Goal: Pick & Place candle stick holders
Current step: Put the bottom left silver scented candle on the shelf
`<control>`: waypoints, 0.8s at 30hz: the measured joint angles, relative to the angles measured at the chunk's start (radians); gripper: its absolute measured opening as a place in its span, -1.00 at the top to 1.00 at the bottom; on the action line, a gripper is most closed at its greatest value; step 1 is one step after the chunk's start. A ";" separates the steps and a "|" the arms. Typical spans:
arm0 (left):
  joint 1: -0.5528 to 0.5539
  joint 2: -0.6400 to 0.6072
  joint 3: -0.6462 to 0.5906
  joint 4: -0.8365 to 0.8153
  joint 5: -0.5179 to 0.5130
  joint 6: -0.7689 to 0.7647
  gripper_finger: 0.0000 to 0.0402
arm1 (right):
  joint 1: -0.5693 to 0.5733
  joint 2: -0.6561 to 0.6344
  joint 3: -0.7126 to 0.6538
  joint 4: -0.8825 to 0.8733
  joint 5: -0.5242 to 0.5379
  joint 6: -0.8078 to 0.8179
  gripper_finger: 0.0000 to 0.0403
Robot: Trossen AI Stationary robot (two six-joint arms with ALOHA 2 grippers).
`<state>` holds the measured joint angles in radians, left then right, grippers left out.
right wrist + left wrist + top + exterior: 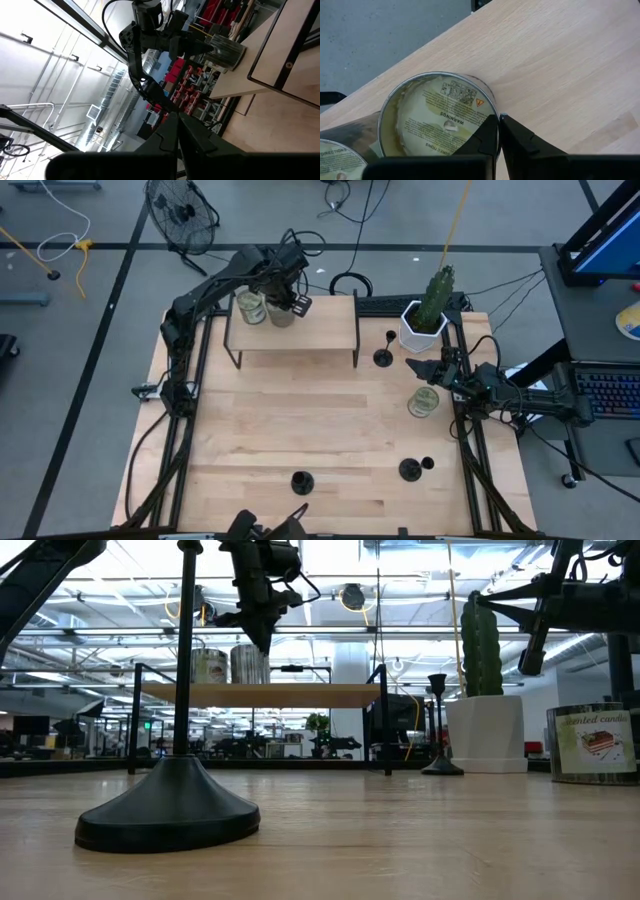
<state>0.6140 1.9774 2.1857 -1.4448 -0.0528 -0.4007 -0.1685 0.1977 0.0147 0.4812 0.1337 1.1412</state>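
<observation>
1. Over the raised shelf [290, 330] at the table's far side, your left gripper [297, 304] hangs with its fingers [487, 137] pressed together on the rim of the right-hand one of two glass jars [250, 307].
2. Your right gripper [425, 366] waits at the table's right edge, fingers together and empty, beside a third jar [423, 401] and the cactus pot [420, 328].
3. You have three candle stick holders [384, 356] on the table [300, 430], all well apart from the left gripper: one before the pot, nearest the right gripper, and two [301, 481] [409, 470] near the front edge.
</observation>
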 joint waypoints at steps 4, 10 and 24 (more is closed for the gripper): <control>0.000 0.000 0.000 0.000 0.000 0.000 0.90 | 0.000 0.000 0.000 0.000 0.000 0.000 0.97; 0.000 0.000 0.000 0.000 0.000 0.009 0.89 | 0.000 0.000 0.000 0.000 0.000 0.000 0.97; 0.002 -0.001 0.000 0.006 -0.028 0.026 0.89 | 0.000 0.000 0.000 0.000 0.000 0.000 0.97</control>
<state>0.6159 1.9762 2.1857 -1.4391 -0.0807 -0.3748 -0.1688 0.1978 0.0146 0.4812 0.1333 1.1408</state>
